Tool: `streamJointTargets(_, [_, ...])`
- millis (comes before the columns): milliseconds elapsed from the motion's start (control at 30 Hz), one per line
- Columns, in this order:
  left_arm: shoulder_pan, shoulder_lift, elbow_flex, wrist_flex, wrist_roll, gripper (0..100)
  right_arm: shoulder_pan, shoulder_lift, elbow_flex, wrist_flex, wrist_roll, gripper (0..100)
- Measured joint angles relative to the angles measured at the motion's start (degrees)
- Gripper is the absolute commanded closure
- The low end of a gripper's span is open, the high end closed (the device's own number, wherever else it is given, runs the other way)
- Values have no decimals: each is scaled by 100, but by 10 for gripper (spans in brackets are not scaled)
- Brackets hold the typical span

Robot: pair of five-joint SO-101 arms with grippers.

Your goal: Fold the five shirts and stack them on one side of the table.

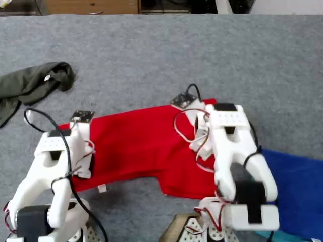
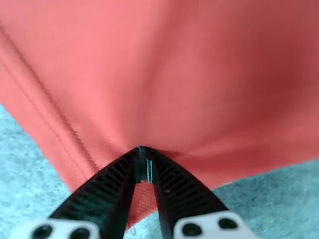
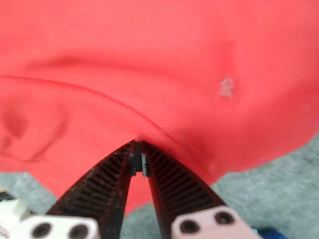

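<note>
Surface: grey felt-like table (image 1: pixel 151 50), with wooden furniture (image 1: pixel 93 6) along its far edge at 12 o'clock.
Red shirt: the red shirt (image 1: pixel 141 146) is spread across the middle of the table towards 6 o'clock, mostly flat, its near edge uneven and a small tag showing there.
Left gripper: the left gripper (image 2: pixel 142 155) is closed, its jaws pinching a fold of red cloth beside a stitched hem at the shirt's 9 o'clock end.
Right gripper: the right gripper (image 3: pixel 138 157) is likewise clamped on red cloth, at the shirt's 3 o'clock end, close to a seam.
Dark green shirt: a dark green shirt (image 1: pixel 33 85) lies crumpled at 10 o'clock, well apart from the red one and untouched.
Blue shirt: a blue shirt (image 1: pixel 295 186) lies flat at 4 o'clock, just beside the right arm; I cannot tell if it is a finished fold.
Done: little, by my judgement; only the blue shirt shows stacked, on a teal one.
In hand: likely the first fold of the red shirt, both ends gripped.
Left: finishing the red shirt, folding the green one, then stacking all five on one side.
</note>
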Motion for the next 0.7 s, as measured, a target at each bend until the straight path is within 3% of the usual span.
streamJointTargets(200, [-527,0,35,0,-633,981,255,624,-62,-299,0,995])
streamJointTargets(400, [-589,-26,-123,220,-809,981,255,615,-62,-246,70,995])
streamJointTargets(700, [-695,-18,-2075,1670,-738,981,-88,-1503,-35,1099,782,993])
